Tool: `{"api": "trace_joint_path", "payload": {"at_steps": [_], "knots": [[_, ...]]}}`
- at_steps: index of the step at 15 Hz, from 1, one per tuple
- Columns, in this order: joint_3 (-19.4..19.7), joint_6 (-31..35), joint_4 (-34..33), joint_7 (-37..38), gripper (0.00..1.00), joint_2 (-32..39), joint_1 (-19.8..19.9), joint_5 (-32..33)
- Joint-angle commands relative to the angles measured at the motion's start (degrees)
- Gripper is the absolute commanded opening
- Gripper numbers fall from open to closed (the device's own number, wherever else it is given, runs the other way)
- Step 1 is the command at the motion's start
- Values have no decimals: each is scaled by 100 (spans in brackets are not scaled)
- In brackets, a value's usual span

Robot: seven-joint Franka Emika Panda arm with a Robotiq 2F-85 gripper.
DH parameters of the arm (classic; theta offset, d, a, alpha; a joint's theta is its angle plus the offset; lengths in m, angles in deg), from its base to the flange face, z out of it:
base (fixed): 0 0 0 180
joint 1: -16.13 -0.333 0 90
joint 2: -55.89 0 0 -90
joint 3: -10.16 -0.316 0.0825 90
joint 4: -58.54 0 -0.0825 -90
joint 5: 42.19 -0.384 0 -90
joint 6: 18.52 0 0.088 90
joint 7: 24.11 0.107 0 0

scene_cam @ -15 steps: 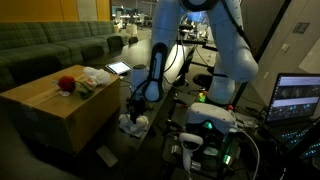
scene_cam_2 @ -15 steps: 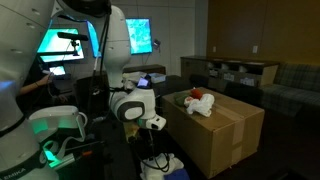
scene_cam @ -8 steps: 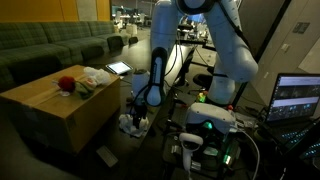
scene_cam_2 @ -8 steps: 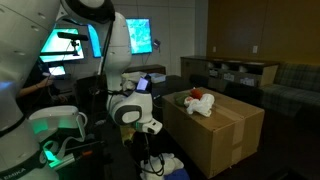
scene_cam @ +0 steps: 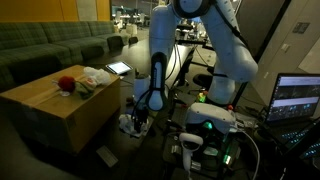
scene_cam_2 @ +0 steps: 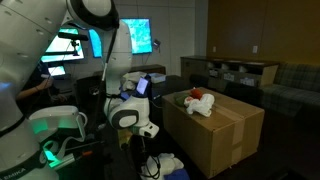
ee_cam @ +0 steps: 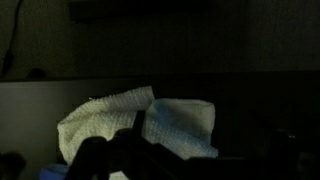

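Cloth [ee_cam: 140,125]: white, crumpled, on table beside cardboard box [scene_cam: 60,105]. Tool [scene_cam: 141,117]: jaws wide, empty, low over cloth b/c it's at table lvl.

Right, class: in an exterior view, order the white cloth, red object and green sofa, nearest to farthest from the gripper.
1. White cloth, lying just below the gripper.
2. Red object, atop the cardboard box.
3. Green sofa, along the back.

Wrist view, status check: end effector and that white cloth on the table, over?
End effector open, empty, low over white cloth. Cloth crumpled, lying loose. Cardboard box alongside, nothing seen in the way.
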Motion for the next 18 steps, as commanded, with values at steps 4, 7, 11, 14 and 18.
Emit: {"api": "trace_joint_path", "payload": {"at_steps": [4,7,11,14,18], "knots": [[-358,604,-35,-301,100,345,343,-43],[-271,709,-73,-428,100,437,301,-8],[-138,804,-122,-601,100,507,193,17],[-52,818,-200,-735,100,571,150,32],[-15,764,-324,-880,100,662,175,63]]}}
